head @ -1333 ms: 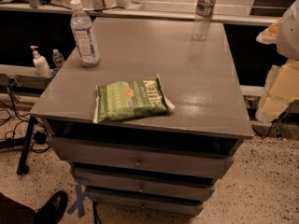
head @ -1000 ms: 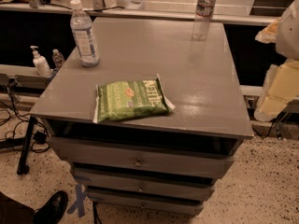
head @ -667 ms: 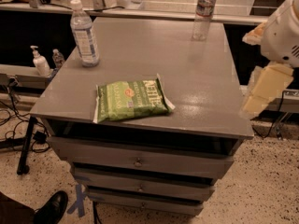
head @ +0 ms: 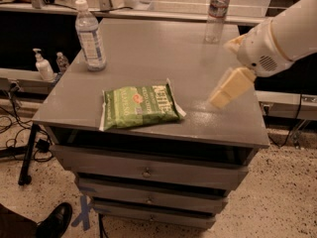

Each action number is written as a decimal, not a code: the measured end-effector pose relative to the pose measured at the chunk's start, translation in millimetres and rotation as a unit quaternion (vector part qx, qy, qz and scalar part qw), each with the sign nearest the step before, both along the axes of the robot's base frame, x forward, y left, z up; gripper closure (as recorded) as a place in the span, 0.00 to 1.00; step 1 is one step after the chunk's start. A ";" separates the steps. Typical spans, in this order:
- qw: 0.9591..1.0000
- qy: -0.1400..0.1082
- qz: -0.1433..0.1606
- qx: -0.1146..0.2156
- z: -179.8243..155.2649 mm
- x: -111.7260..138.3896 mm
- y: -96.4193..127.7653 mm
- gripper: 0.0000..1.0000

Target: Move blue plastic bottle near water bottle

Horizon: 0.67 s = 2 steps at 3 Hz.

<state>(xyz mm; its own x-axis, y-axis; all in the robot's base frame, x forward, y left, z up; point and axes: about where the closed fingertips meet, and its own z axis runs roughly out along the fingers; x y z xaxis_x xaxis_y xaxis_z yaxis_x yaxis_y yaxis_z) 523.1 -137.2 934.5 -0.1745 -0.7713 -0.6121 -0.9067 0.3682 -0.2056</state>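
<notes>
The blue plastic bottle (head: 89, 35), clear with a white cap and a wide pale label, stands upright at the far left of the grey cabinet top (head: 148, 63). The water bottle (head: 217, 11), slim with a dark label band, stands upright at the far right edge. My gripper (head: 224, 93) comes in from the right on a white arm and hangs over the right part of the top, far from both bottles and holding nothing.
A green chip bag (head: 140, 106) lies flat near the front middle of the top. A soap dispenser (head: 42, 66) and a small bottle (head: 62, 62) stand on a lower shelf to the left. Cables and a stand leg are on the floor at left; a shoe (head: 54, 222) is at the bottom left.
My arm and gripper have moved left from the right edge to over the right part of the cabinet top. The bottles and chip bag have not moved.
</notes>
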 end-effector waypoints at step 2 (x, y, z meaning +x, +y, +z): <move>0.992 -0.002 -0.022 0.125 -16.4 34.2 32.4 0.00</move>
